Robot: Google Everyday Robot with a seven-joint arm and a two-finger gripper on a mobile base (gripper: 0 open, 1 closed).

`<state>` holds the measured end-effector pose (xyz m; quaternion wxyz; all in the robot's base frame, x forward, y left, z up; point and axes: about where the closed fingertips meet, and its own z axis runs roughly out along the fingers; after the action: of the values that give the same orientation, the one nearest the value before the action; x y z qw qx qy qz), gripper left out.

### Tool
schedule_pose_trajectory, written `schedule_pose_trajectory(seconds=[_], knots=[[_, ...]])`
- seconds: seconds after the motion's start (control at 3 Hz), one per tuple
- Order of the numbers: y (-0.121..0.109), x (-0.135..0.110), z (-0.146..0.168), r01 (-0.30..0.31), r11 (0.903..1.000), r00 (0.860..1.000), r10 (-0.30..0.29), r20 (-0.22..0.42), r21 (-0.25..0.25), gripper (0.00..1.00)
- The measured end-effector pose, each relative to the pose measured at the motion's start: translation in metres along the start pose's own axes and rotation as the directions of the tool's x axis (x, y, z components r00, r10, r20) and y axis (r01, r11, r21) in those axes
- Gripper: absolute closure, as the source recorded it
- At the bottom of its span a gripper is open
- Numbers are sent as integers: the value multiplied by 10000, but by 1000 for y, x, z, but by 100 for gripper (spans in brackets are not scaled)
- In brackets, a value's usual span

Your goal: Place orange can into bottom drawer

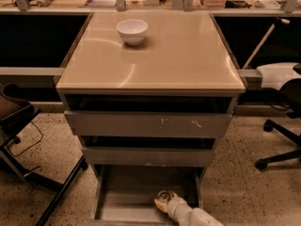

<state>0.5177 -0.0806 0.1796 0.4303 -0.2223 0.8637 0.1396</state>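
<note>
The fingers [170, 206] of your gripper [165, 201] are opening at the orange can [164, 197], low inside the bottom drawer [124, 206], near its right side. The white arm [197, 216] is reaching in from the bottom right corner. Above, the middle drawer [148, 157] is sticking out a little. The scratched drawer front [148, 125] is sitting over that. Far back, a white bowl [132, 31] is sitting on the tan top [164, 60].

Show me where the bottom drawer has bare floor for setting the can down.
The deep grey metal bottom drawer has bare floor along its left wall and back, below the middle grey drawer front. Its right front is crowded: the gripper sits there with the small orange-gold can.
</note>
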Motion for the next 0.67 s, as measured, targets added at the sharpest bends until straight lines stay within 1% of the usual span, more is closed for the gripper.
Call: schedule_pose_trajectory(seconds=[0.67], knots=[[0, 0, 0, 0, 10000, 10000, 0, 0, -1, 34]])
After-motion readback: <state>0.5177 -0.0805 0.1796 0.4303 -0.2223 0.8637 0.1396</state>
